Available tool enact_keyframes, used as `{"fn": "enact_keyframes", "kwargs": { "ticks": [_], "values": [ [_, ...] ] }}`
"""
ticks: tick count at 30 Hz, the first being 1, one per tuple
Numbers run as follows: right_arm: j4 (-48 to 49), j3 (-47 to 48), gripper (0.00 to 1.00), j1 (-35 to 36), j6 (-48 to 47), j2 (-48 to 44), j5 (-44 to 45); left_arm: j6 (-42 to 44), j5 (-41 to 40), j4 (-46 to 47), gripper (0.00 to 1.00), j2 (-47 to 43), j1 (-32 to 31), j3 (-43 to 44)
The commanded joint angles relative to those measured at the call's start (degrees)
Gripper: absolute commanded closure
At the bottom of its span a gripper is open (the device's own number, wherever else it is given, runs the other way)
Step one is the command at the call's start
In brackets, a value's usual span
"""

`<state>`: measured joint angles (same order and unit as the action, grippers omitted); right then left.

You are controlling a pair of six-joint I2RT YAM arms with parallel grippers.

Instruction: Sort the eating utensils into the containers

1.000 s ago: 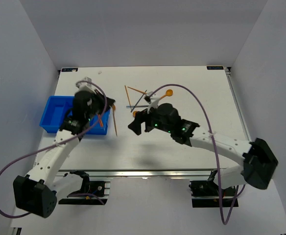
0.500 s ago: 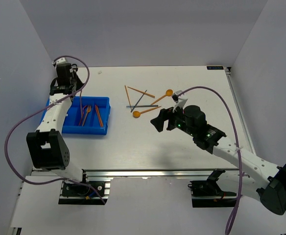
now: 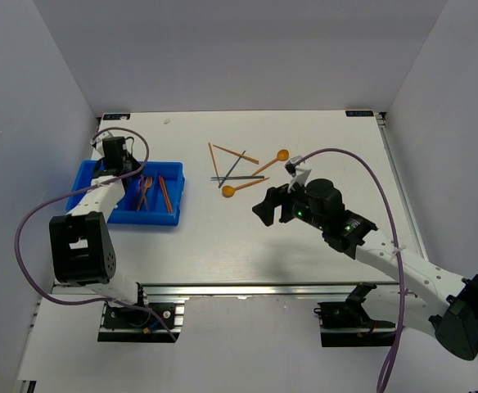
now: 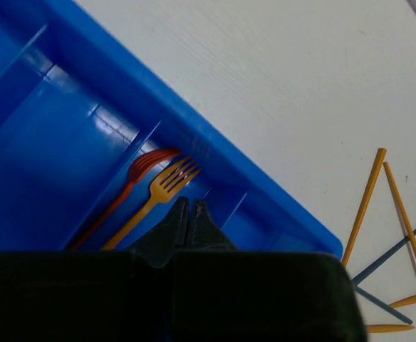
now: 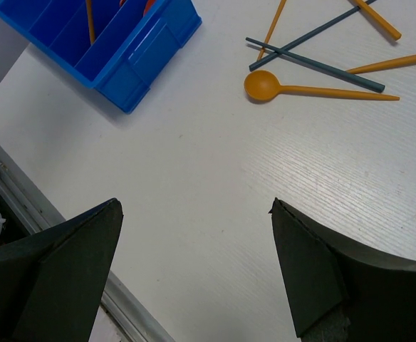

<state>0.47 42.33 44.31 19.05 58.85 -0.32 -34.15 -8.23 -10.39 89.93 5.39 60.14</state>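
Note:
The blue bin of containers [image 3: 92, 176] sits at the table's left; two orange-red forks [image 3: 145, 188] and an orange stick [image 3: 165, 194] lie in its narrow compartments. My left gripper [image 3: 123, 169] hovers over the bin, shut on a thin orange stick; in the left wrist view its tips [image 4: 189, 204] meet just below the orange fork [image 4: 167, 184] and the red fork [image 4: 145, 161]. Loose utensils lie mid-table: two orange spoons [image 3: 229, 191] [image 3: 281, 154], orange sticks [image 3: 213, 160], dark blue sticks [image 3: 232, 168]. My right gripper [image 3: 263, 209] [image 5: 194, 203] stands wide open over bare table, near of the spoon [image 5: 261, 84].
White walls close in the table at the left, back and right. The table's near metal rail [image 5: 23, 192] runs well to the near side of my right gripper. The bin's corner [image 5: 133, 68] shows at the upper left of the right wrist view.
The left arm swung from the bin's right side to the back-left corner, then came down over the bin. The right arm drew back rightward, away from the utensil pile.

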Motion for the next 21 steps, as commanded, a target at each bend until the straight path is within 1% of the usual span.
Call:
{"fn": "enact_keyframes", "kwargs": {
  "ticks": [1, 2, 3, 6, 7, 8, 9, 10, 12, 13, 14, 16, 17, 18, 19, 20, 21],
  "values": [
    [1.38, 0.56, 0.11, -0.11, -0.77, -0.93, -1.18, -3.11, -0.65, 3.63, 0.96, -3.71, 0.06, -2.48],
    [1.38, 0.65, 0.11, -0.19, -0.77, -0.93, -1.26, -3.2, -0.82, 3.63, 0.9, -3.71, 0.06, -2.92],
    [1.29, 0.74, 0.11, -0.11, -0.77, -0.67, -1.27, -3.29, -1.26, 3.02, 0.78, -3.8, 0.06, -3.1],
    [1.11, 1.27, 0.11, -0.11, -0.42, 0.29, -0.83, -3.12, -2.31, 0.74, 0.63, -4.23, 0.06, -1.53],
    [1.11, 1.44, 0.11, -0.11, -0.24, 0.74, 0.04, -3.03, -2.4, 0.03, 0.55, -5.11, 0.06, -0.82],
    [0.68, 2.05, 0.11, -0.11, -0.07, 1.96, 0.05, -2.77, -2.58, -0.5, 0.5, -5.81, -0.03, -0.2],
    [0.5, 2.41, 0.11, -0.11, 0.2, 2.84, 1.97, -2.41, -2.67, -1.55, 0.44, -6.78, 0.06, 0.41],
    [0.24, 2.85, 0.11, -0.11, 0.72, 3.72, 3.9, -2.15, -2.67, -2.0, 0.31, -8.79, 0.06, 1.9],
    [-2.21, 5.21, 0.11, -0.11, 2.04, 7.84, 7.67, -1.19, -3.19, -4.79, 0.18, -10.64, 0.06, 4.79],
    [-3.01, 6.35, 0.11, -0.19, 2.39, 9.34, 8.83, -0.66, -3.2, -6.2, 0.09, -11.52, -0.03, 5.86],
    [-3.71, 7.41, 0.11, -0.28, 2.66, 11.09, 10.23, 0.3, -2.85, -7.44, 0.02, -13.36, -0.03, 6.65],
    [-6.7, 11.62, 0.11, -1.5, 5.19, 17.5, 13.92, 2.68, 0.65, -10.17, 0.02, -16.18, -0.03, 5.62],
    [-8.8, 13.9, 0.11, -2.38, 6.95, 23.1, 14.72, 3.3, 1.71, -10.96, 0.02, -20.02, -0.03, 4.3],
    [-14.39, 19.41, 0.11, -3.17, 8.97, 26.2, 15.95, 4.69, 2.94, -11.83, 0.02, -22.15, -0.11, 2.54],
    [-16.88, 22.33, 0.11, -4.31, 10.73, 29.19, 18.31, 5.4, 4.0, -12.45, 0.02, -24.25, -0.2, 0.61],
    [-18.73, 24.88, 0.11, -4.5, 13.27, 32.26, 20.34, 5.93, 3.92, -12.98, 0.02, -28.71, -0.38, -3.84],
    [-22.23, 30.22, 0.11, -4.5, 14.77, 37.69, 24.36, 7.24, 4.36, -12.9, 0.02, -31.02, -0.46, -6.24]
  ]
}}
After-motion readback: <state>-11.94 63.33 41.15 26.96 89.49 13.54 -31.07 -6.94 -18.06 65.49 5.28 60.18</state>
